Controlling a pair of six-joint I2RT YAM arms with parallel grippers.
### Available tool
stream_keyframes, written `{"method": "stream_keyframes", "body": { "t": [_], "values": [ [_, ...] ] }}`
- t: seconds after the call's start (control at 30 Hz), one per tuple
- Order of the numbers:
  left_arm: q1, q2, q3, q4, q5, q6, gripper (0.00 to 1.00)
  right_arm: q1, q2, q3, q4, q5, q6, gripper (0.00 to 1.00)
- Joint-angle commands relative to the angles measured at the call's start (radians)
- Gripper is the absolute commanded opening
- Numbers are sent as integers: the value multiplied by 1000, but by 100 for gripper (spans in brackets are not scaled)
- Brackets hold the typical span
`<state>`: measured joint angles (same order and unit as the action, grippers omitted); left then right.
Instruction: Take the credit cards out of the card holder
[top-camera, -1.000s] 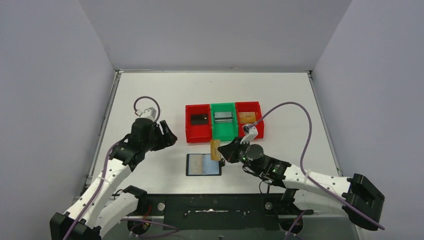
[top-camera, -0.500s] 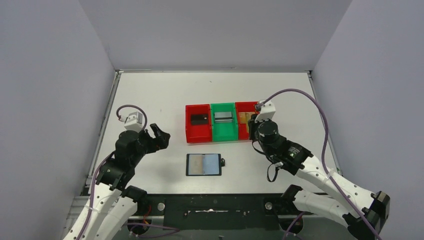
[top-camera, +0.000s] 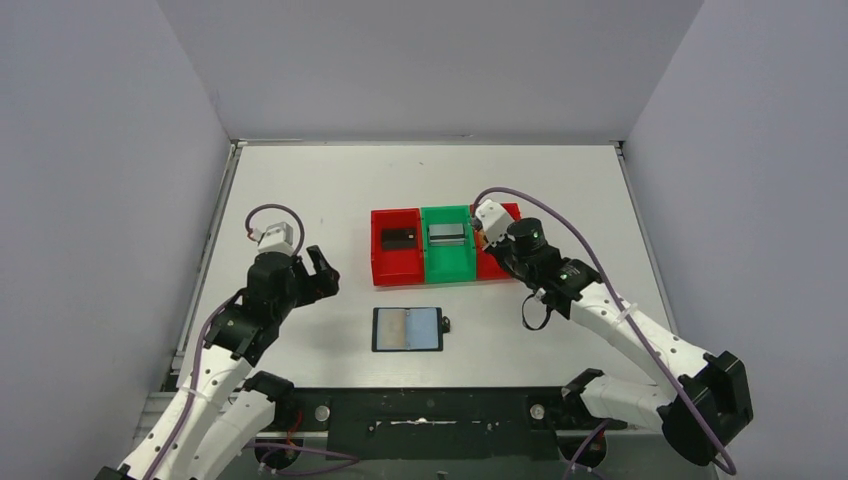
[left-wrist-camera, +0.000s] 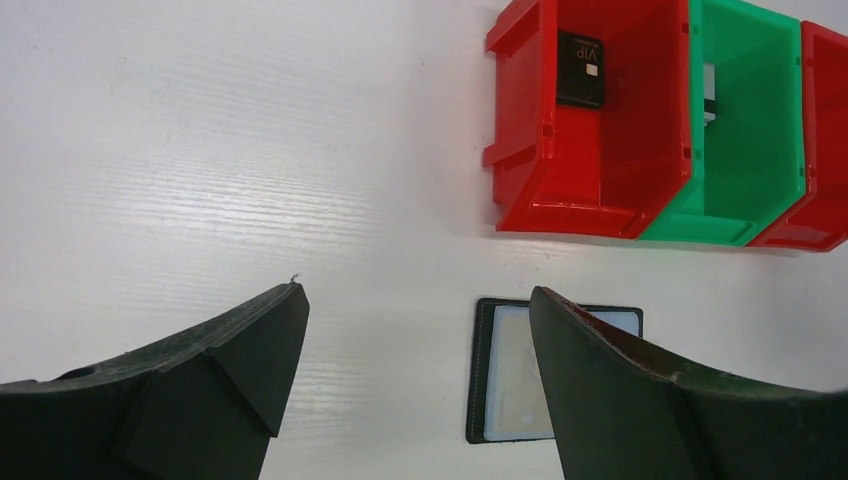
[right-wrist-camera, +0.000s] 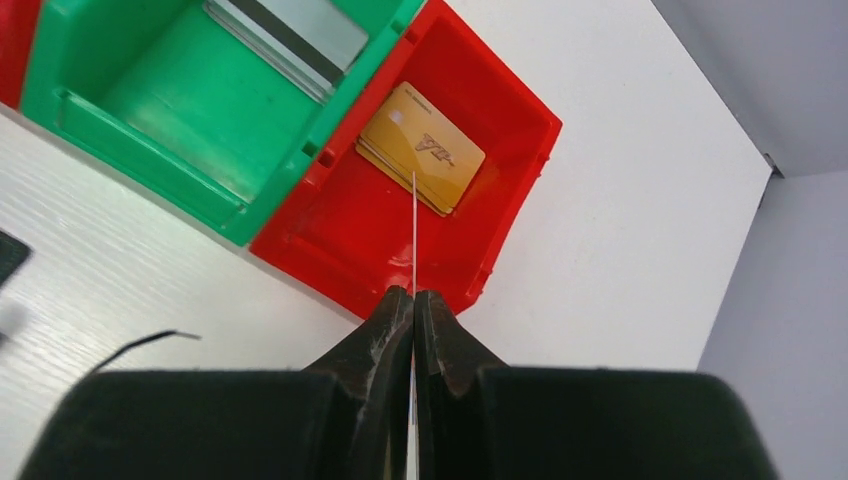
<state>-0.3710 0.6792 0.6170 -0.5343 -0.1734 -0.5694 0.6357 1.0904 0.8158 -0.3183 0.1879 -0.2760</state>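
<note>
Hovering over the white table (top-camera: 300, 190), both arms were up, and the danger sat at the far right of the bin row. The right red bin (right-wrist-camera: 505, 215) lay straight below the right gripper (right-wrist-camera: 412, 295), with the green bin (top-camera: 446, 262) touching it on the left and the left red bin (top-camera: 395, 268) beyond that. My read: a release from up there could go badly. The thin card (right-wrist-camera: 413, 230) hung edge-on, and a light card can flutter, strike the rim and skid out onto the table, or tip over the shared wall into the green bin. It could also cling to a pad for a beat and fall crooked. The card holder (top-camera: 408, 329) lay open and flat on the near side of the table, between the arms and well apart from the bins; whether its pockets were all empty I could not tell. A black card (left-wrist-camera: 580, 68) lay in the left red bin, a silver-grey card (right-wrist-camera: 290, 35) in the green one, a gold card (right-wrist-camera: 422, 147) in the right red one. Right fingers (right-wrist-camera: 385, 330): pressed together, pinching that thin card by its near edge. The left gripper (left-wrist-camera: 418, 300) hung to the left of the card holder, its fingers (left-wrist-camera: 240, 350) spread wide, holding nothing and touching nothing.
</note>
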Motion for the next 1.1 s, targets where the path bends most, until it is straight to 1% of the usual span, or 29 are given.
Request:
{"method": "stream_keyframes", "body": {
  "t": [0.0, 0.1, 0.2, 0.3, 0.43, 0.6, 0.7, 0.8, 1.0, 1.07],
  "values": [
    [4, -17, 26, 28, -28, -4, 83, -59, 35, 74, 52, -122, -257, 0],
    [4, -26, 22, 32, -32, -4, 83, -81, 73, 98, 11, -194, -383, 0],
    [4, -33, 20, 34, -35, -3, 83, -102, 97, 97, 7, -223, -506, 0],
    [4, -31, 16, 38, -34, -2, 83, -120, 103, 72, 62, -265, -606, 0],
    [4, -22, 16, 39, -32, 2, 83, -137, 152, 89, 55, -297, -712, 0],
    [4, -9, 18, 39, -29, 4, 83, -158, 200, 71, 105, -311, -773, 0],
    [4, -6, 17, 41, -23, 6, 83, -172, 218, 60, 158, -314, -780, 0],
    [4, -5, 16, 43, -21, 8, 83, -188, 246, 68, 177, -334, -784, 0],
    [4, -6, 16, 42, -25, 11, 83, -213, 313, 89, 190, -380, -795, 0],
    [4, -7, 16, 43, -25, 11, 83, -225, 317, 93, 197, -437, -797, 0]
  ]
}}
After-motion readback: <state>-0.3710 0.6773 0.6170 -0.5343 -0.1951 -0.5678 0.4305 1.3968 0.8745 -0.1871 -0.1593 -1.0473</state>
